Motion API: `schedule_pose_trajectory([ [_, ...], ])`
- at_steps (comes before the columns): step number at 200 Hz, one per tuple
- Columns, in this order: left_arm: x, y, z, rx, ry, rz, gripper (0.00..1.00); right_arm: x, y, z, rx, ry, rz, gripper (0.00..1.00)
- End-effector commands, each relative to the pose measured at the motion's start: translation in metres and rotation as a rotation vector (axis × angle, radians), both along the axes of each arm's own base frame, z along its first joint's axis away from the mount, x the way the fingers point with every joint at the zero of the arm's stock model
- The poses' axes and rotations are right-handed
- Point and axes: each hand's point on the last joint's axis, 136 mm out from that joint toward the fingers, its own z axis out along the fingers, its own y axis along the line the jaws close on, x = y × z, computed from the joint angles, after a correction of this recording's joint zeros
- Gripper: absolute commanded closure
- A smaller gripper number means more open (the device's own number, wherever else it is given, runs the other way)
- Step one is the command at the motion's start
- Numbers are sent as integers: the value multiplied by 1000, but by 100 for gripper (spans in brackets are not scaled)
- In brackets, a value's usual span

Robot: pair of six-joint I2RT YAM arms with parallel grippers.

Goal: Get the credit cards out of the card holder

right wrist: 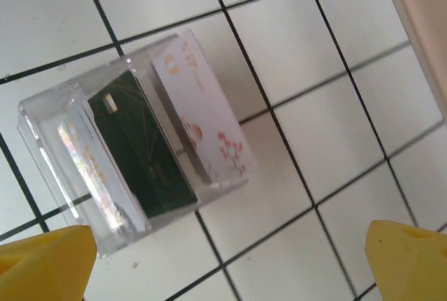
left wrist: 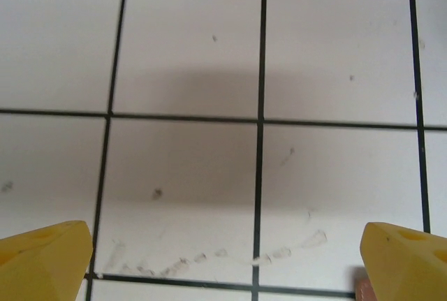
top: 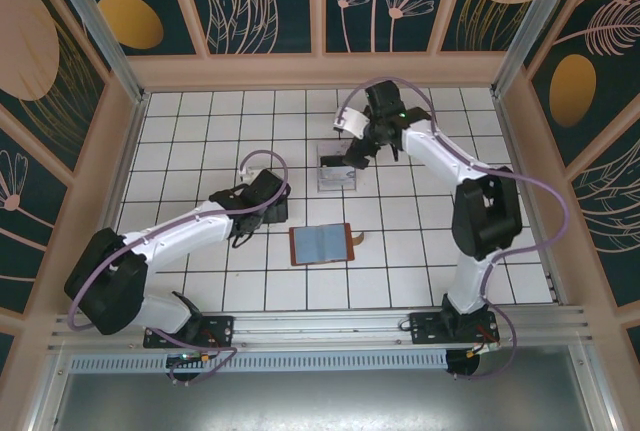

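Note:
The card holder (top: pixel 320 244) lies open on the tiles, brown-edged with grey-blue pockets facing up and its strap tab (top: pixel 358 238) at the right. Three credit cards stand in a clear acrylic stand (right wrist: pixel 49 119): a shiny white one (right wrist: pixel 91 168), a dark one (right wrist: pixel 143 147) and a white one with pink flowers (right wrist: pixel 202 112). My right gripper (right wrist: pixel 227 273) hovers open just beside the stand, nothing between its yellow fingertips (right wrist: pixel 408 259). My left gripper (left wrist: pixel 227 266) is open over bare tile, left of the card holder, whose brown corner (left wrist: pixel 363 288) shows by its right fingertip.
The acrylic stand (top: pixel 336 169) sits one tile row behind the card holder. Wooden walls (top: pixel 320 71) enclose the tiled floor on three sides, and the back wall's edge runs behind the stand. A metal rail (top: pixel 320 326) carries the arm bases at the front.

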Motion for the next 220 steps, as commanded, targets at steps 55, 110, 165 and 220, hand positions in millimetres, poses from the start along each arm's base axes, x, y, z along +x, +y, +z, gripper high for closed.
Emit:
schedule_pose_trajectory([
  [55,43,76,40,246,-278,179,1,-22,-62,2,334,-139,-501,1],
  [110,52,143,37,192,-371,352,2,-48,-122,-26,463,-254,-720,1],
  [165,59,179,53,191,-522,376,2,-60,-181,-34,614,-382,-881,1],
  [220,72,187,61,83,-739,331,1,-60,-207,-16,705,-538,-887,1],
])
